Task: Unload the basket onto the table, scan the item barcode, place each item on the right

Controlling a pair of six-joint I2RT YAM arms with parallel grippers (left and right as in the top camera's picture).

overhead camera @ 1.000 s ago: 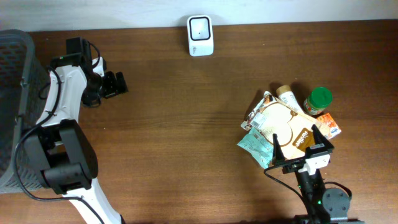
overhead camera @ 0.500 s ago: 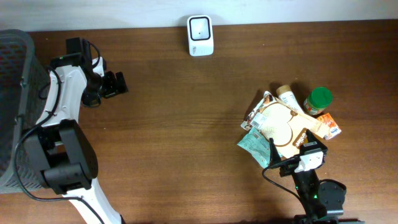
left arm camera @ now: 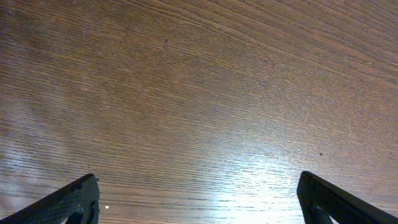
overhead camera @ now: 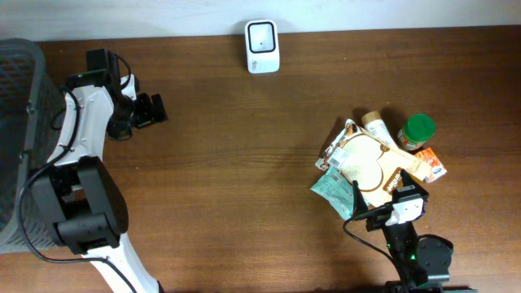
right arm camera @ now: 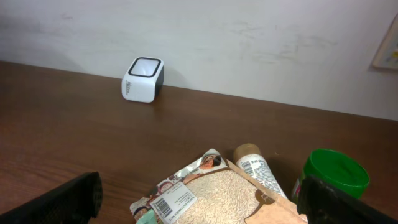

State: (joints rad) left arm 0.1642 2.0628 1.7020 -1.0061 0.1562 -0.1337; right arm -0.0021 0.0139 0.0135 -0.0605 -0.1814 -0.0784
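Left gripper: jaws released and spread wide. Nothing lies between them and they touch nothing.
Left gripper position: over the far-left part of the table, near the dark mesh basket. In the left wrist view both fingers sit at the lower corners of the frame, with only bare wood grain between them.
Right gripper: jaws released and spread wide. Nothing is grasped.
Right gripper position: at the near-right edge of the table, above the near side of the item pile. From overhead the fingers overlap the near edge of the pile. They do not touch a package.
Item pile: a loose heap on the right side of the table, well apart from the left gripper.
Pile contents: a flat tan pouch lies on top, with a teal packet under its near-left corner. A tube lies on its side at the far edge. A jar with a green lid stands upright just beside the tube. An orange packet lies at the right edge.
Barcode: the right wrist view shows a white barcode label facing up on the tan pouch itself, at its printed left end.
Scanner: a white unit standing at the far edge of the table against the wall, well apart from the pile and from both grippers.
Obstructions: bare tabletop separates the pile from the scanner. The tube and the jar stand on the far side of the pile, between the right gripper and the wall.
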